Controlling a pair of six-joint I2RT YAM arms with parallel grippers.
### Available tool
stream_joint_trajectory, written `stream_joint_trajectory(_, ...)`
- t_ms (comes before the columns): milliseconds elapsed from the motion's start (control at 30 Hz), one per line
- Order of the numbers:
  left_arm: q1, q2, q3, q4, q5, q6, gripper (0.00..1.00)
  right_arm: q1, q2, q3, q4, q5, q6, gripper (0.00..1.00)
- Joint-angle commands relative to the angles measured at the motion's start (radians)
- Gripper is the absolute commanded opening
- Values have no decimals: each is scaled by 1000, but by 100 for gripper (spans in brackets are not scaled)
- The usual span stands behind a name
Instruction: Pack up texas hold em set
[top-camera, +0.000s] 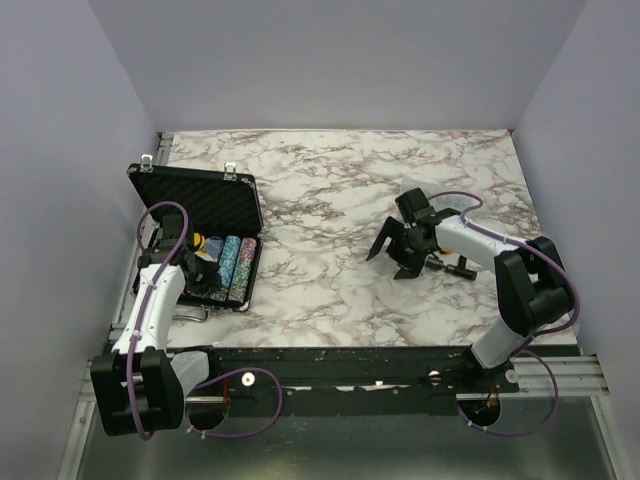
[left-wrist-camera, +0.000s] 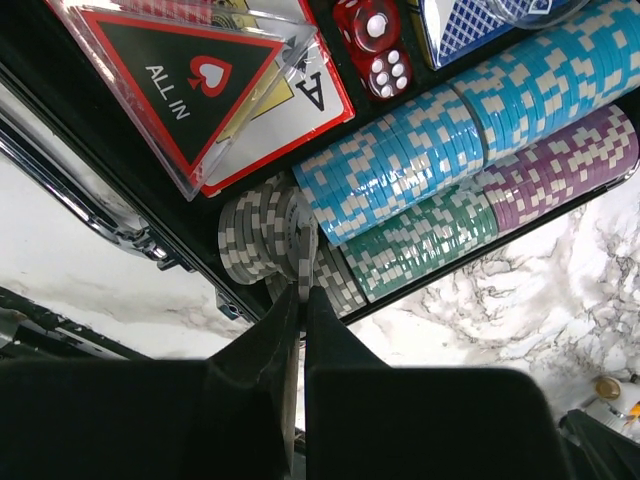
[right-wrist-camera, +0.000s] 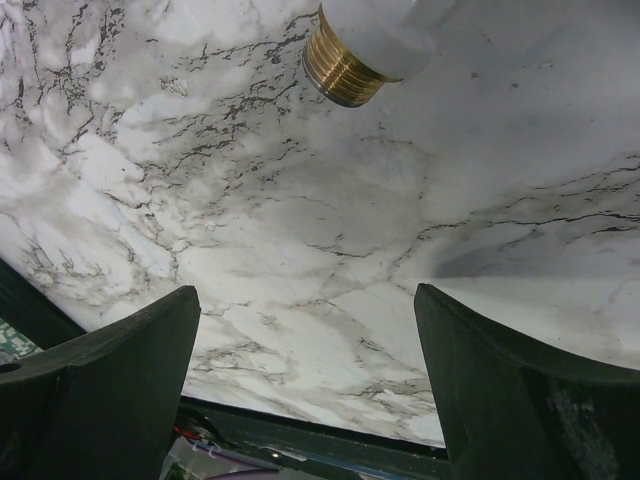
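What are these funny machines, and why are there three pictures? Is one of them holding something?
They are two robot arms bolted at the near edge of a marble table. The big picture is taken from above and behind them. The other two come from small cameras on each arm's wrist, looking past its own claw.

The left claw reaches into an open black case, a poker set. Its fingers are pressed together, and a grey chip stands on edge right at their tips; it seems to be pinched, but I cannot be sure. Beside it lie rows of blue chips, green chips and purple chips, plus red dice and an "ALL IN" triangle.

The right claw is wide open over bare table, holding nothing.
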Motion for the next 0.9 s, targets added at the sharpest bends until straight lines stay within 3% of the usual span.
stream_joint_trajectory(0,21,5,-25,22,20,-26,1,-2,-25,-19,-2,23,-1,90)
stream_joint_trajectory(200,25,-43,-28,19,-3,-28,35,-2,-25,-37,10,20,-2,90)
stream_joint_trajectory(333,25,-81,-24,5,-7,-29,46,-2,-17,-46,23,13,-4,90)
stream_joint_trajectory(400,25,-91,-24,2,-8,-28,46,-2,-12,-46,27,6,-6,90)
stream_joint_trajectory(533,25,-90,-27,3,2,-33,27,-2,-5,-50,30,2,-7,90)
stream_joint_trajectory(600,25,-82,-31,0,17,-40,22,-3,-6,-52,30,2,-7,90)
stream_joint_trajectory(867,25,-50,-65,37,34,-52,20,-2,-13,-73,41,-1,1,89)
